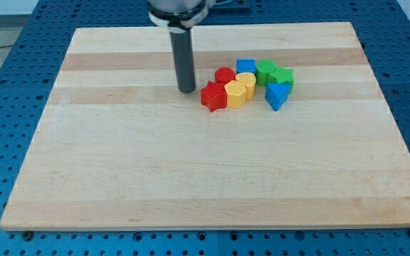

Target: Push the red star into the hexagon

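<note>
The red star [213,97] lies near the board's middle top, at the left end of a tight cluster of blocks. Its right side touches the yellow hexagon [237,93]. My tip [186,90] stands just left of the red star, a small gap apart. Behind the star sits a red round block [224,75].
The cluster also holds a yellow round block [247,80], a blue cube [245,66], a green round block [265,70], a green star [282,77] and a blue triangle [276,95]. The wooden board [191,178] lies on a blue perforated table.
</note>
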Controlling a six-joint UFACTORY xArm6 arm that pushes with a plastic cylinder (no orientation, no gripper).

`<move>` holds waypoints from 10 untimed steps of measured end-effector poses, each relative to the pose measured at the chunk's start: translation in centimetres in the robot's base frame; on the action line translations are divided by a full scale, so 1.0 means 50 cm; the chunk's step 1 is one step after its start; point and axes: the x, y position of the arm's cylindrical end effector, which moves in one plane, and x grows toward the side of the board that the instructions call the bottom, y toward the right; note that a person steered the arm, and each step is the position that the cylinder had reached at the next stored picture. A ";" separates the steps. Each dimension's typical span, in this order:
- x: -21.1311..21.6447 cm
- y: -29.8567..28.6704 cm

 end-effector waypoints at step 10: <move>0.120 0.019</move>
